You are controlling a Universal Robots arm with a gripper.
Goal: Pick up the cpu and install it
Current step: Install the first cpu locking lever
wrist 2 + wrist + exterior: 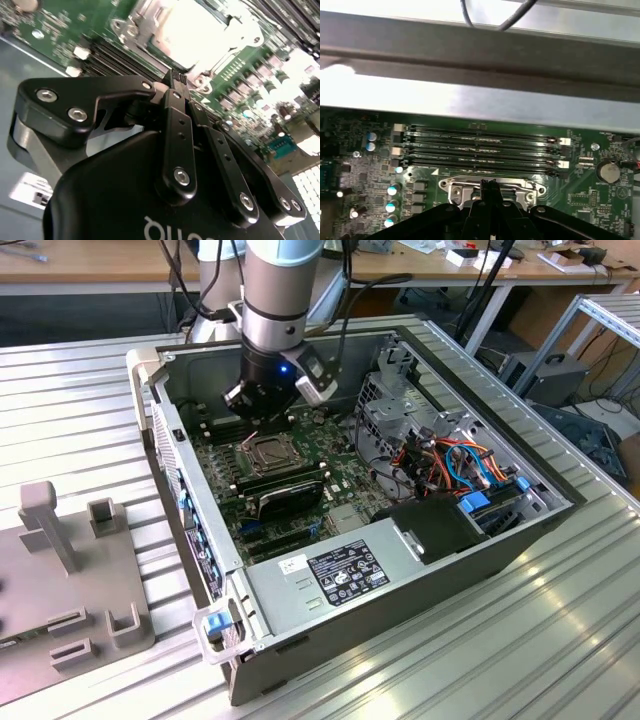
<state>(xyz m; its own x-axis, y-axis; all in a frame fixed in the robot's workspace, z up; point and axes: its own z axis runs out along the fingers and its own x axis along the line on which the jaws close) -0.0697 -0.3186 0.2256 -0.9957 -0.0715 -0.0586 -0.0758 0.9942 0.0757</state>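
My gripper (257, 426) hangs inside the open computer case, just above the far edge of the square metal socket frame (270, 452). Its black fingers are shut, tips pressed together with nothing visible between them, as both wrist views show (175, 79) (490, 184). A flat pale square (192, 30) lies inside the socket frame (150, 22); it looks like the cpu's top, washed out by glare. The fingertips hover close over the frame's edge (457, 190); I cannot tell whether they touch it.
Several memory slots (480, 147) run beside the socket. Long black modules (285, 490) lie on the near side of the socket frame. A drive cage (400, 405), cables (460, 465) and the power supply (340, 570) crowd the exterior view's right. A grey fixture (60, 580) stands outside the case.
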